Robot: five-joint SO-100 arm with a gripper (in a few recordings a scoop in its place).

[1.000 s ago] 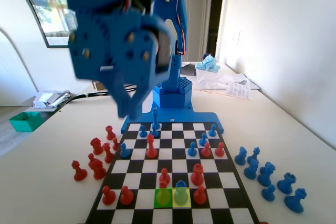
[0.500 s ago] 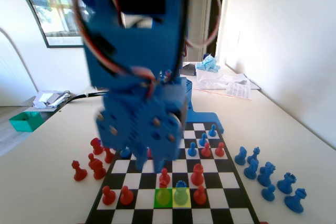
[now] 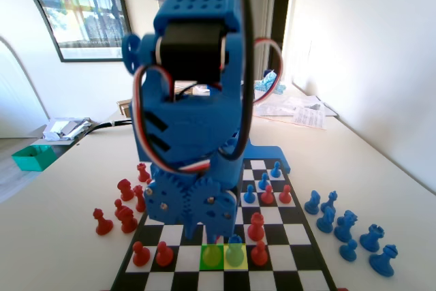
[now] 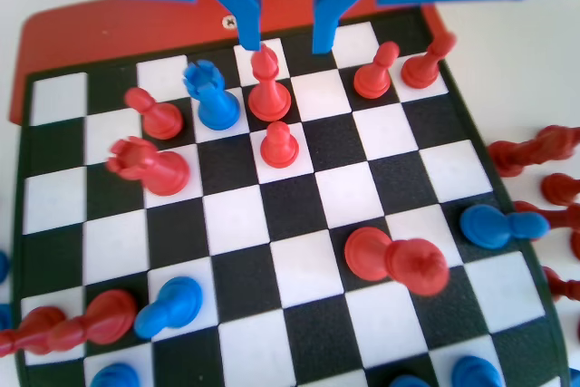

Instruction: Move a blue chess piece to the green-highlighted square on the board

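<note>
One small blue plastic chess piece point(image 4: 210, 95) stands on the yellow-tinted square point(image 3: 240, 265) at the near end of the black-and-white chequered board point(image 4: 299, 265) in the fixed view. It is just right of the green-highlighted square point(image 3: 204, 265), where a tall red piece point(image 4: 269, 92) stands. The blue two-finger gripper point(image 4: 285, 43) hangs released and empty above that red piece. The blue piece looks light, stiff and slick, so a pinch around the narrow stem below its head seems safest.

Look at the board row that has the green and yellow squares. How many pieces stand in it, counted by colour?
Red pieces: 4, one of them on the green-highlighted square
Blue crowned piece: 1
Total: 5
</note>
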